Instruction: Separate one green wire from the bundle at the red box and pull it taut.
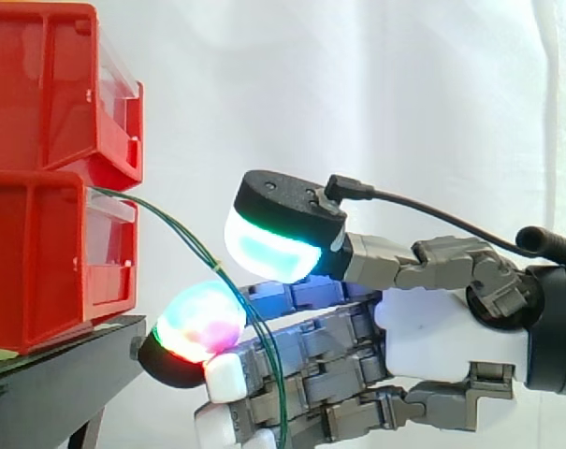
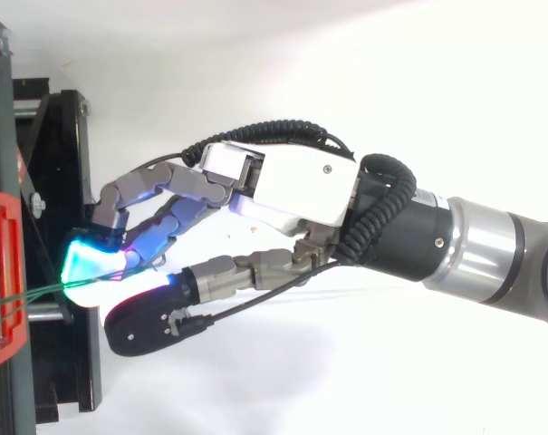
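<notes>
The lower red box (image 1: pixel 49 253) feeds the green wires (image 1: pixel 161 217), which droop past the hand (image 1: pixel 451 323). The hand is open and grips nothing; the wires run through the gap between its pads (image 1: pixel 203 323). They look thin, light, limp and likely slippery, so pinch one wire there, firmly.

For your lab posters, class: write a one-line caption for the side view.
Green wires droop from the lower red bin on its black stand, crossing the robot hand.
</notes>
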Robot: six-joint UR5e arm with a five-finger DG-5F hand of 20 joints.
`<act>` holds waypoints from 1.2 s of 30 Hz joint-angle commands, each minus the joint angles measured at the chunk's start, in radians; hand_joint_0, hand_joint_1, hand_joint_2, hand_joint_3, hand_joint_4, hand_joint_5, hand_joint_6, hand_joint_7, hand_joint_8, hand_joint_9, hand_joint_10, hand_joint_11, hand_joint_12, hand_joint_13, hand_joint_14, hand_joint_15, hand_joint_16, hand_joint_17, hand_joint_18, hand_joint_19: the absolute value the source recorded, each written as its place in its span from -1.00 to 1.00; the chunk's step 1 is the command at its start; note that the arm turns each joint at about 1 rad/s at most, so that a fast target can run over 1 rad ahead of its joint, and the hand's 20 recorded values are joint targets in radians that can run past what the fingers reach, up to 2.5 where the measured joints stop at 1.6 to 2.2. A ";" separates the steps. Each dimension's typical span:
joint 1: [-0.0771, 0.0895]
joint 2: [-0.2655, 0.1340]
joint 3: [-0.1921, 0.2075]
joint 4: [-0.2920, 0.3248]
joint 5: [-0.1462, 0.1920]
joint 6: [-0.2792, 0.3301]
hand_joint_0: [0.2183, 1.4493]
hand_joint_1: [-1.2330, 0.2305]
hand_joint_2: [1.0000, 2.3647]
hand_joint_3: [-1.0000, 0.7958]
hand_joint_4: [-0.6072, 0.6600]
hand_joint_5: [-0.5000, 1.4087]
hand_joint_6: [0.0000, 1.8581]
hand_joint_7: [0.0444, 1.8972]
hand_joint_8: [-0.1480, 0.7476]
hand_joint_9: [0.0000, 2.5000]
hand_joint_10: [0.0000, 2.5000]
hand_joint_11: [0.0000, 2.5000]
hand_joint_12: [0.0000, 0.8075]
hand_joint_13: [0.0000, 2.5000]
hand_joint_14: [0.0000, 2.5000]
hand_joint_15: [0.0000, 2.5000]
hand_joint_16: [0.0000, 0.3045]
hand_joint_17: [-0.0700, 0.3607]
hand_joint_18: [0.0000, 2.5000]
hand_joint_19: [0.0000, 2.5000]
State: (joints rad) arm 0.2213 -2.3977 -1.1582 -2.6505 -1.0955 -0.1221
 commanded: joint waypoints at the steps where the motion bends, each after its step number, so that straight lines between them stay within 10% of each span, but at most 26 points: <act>1: 0.000 0.002 0.000 -0.006 -0.004 0.001 -0.39 -0.20 -0.98 -0.24 0.16 -0.63 -0.13 0.01 -0.10 -0.28 -0.99 -0.62 -0.20 -0.36 -0.98 -0.59 -0.65 -0.12 -0.51 -0.49; 11: 0.007 0.035 0.000 -0.009 0.002 -0.019 -0.36 -0.32 -0.97 -0.13 0.11 -0.66 -0.04 -0.05 -0.10 -0.30 -0.98 -0.56 -0.19 -0.35 -0.98 -0.57 -0.65 -0.12 -0.49 -0.48; 21: 0.015 0.037 0.002 -0.014 0.005 -0.028 -0.51 -0.16 -1.00 -0.44 0.18 -0.62 -0.08 -0.04 -0.06 -0.18 -0.98 -0.55 -0.16 -0.31 -0.98 -0.56 -0.63 -0.09 -0.45 -0.47; 36: 0.007 0.037 0.002 -0.019 0.002 -0.027 -0.38 -0.33 -0.97 -0.07 0.09 -0.63 -0.03 0.03 -0.09 -0.19 -0.98 -0.51 -0.19 -0.31 -0.98 -0.55 -0.65 -0.12 -0.46 -0.46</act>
State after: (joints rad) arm 0.2329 -2.3604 -1.1566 -2.6661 -1.0918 -0.1492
